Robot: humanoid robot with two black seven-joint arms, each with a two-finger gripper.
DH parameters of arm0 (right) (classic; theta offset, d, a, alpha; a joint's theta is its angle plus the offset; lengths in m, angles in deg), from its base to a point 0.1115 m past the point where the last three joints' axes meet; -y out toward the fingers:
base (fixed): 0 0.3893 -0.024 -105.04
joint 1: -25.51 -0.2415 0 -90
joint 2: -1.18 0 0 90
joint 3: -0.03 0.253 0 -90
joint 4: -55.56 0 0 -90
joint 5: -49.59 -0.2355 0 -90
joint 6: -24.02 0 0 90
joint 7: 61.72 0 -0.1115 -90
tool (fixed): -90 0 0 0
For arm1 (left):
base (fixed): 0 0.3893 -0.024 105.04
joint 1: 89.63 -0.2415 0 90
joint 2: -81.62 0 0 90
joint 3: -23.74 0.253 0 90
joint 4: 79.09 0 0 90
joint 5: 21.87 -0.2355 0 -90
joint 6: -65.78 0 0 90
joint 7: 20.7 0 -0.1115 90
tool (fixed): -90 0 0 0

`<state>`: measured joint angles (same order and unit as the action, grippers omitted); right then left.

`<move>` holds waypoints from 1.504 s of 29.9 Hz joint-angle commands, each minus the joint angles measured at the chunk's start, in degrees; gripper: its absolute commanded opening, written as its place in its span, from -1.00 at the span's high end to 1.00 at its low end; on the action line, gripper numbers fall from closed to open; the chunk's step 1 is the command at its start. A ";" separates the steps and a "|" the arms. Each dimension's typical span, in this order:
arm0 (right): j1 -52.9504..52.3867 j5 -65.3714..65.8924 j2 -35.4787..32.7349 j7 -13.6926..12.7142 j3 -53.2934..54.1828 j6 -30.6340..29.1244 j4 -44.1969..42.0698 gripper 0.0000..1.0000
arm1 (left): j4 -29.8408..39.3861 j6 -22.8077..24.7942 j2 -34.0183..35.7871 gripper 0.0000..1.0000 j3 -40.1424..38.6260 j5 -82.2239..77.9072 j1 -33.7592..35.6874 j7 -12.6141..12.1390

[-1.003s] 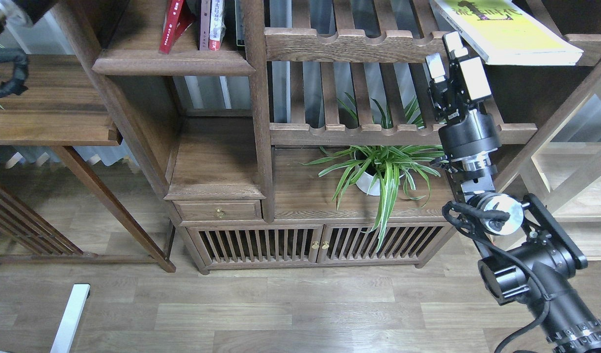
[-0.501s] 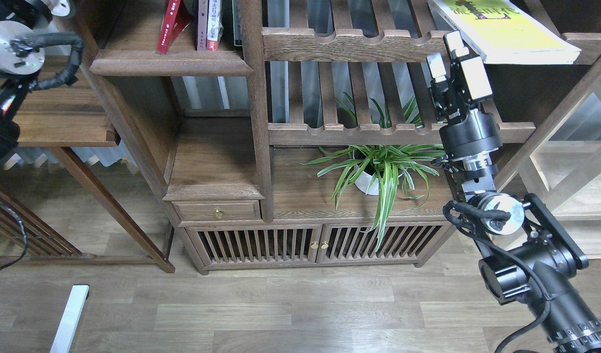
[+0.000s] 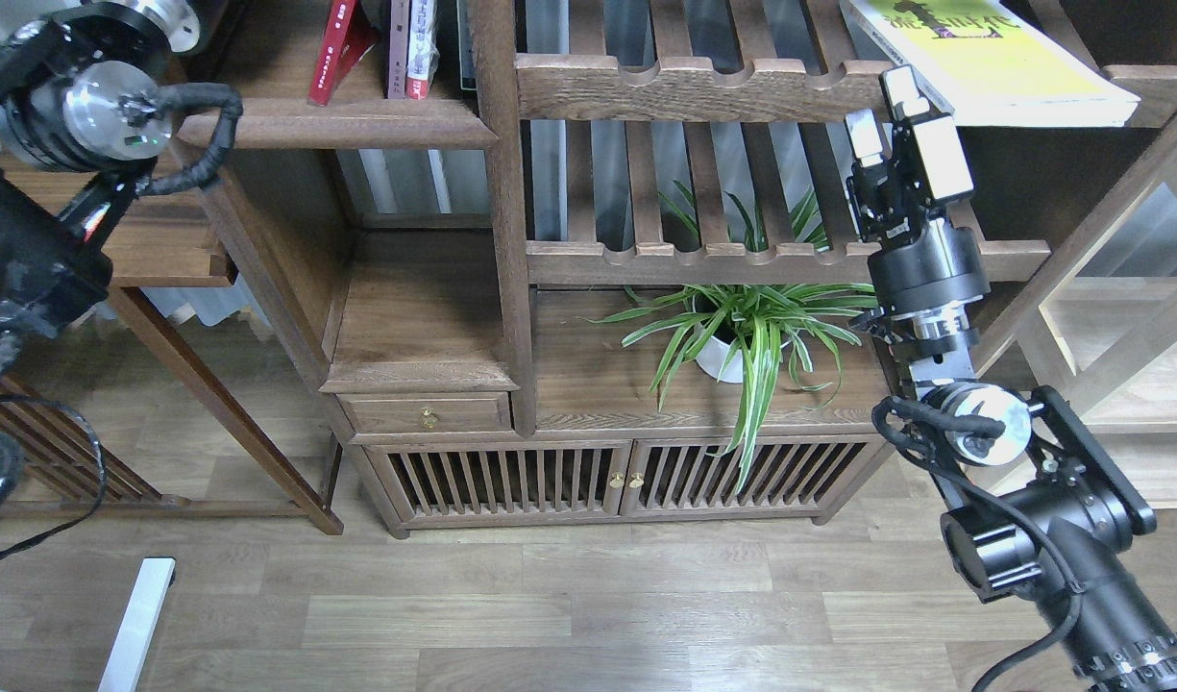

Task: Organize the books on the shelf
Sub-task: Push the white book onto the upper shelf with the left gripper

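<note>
Our left gripper is running off the top edge, unreadable. Our right gripper (image 3: 884,108) is hovering wide open, empty, below the yellow-green book (image 3: 992,60) overhanging the slatted rack (image 3: 694,86).

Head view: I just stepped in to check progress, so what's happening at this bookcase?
A two-armed robot is tidying books. Its right end effector is raised beside the yellow-green book lying flat at upper right, fingers apart and holding nothing. A red book leans and others stand on the dark shelf at upper left. The left arm rises at the left edge, its end effector out of view. A potted plant sits below.
</note>
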<state>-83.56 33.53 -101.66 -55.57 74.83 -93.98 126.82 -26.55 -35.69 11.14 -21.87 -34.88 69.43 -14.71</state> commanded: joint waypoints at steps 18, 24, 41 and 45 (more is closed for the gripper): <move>-0.18 -0.99 0.27 0.00 -0.09 0.00 -0.95 -0.69 | -4.02 7.42 0.69 0.63 7.37 -3.68 1.16 2.90; -0.18 -1.17 0.10 0.00 0.00 0.00 -0.95 -0.69 | -4.46 9.01 0.87 0.63 8.95 -5.09 1.87 2.81; 0.09 -1.25 0.10 0.00 0.44 0.00 -0.95 -0.69 | -4.20 11.82 5.97 0.37 10.71 -5.27 1.17 3.25; 0.09 -1.25 0.19 0.00 0.26 0.00 -0.95 -0.69 | -4.37 11.82 6.23 0.34 10.89 -5.36 1.17 3.42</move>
<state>-83.47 32.27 -101.57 -55.57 75.26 -93.98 125.88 -30.77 -23.97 17.26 -11.10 -40.16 70.60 -11.43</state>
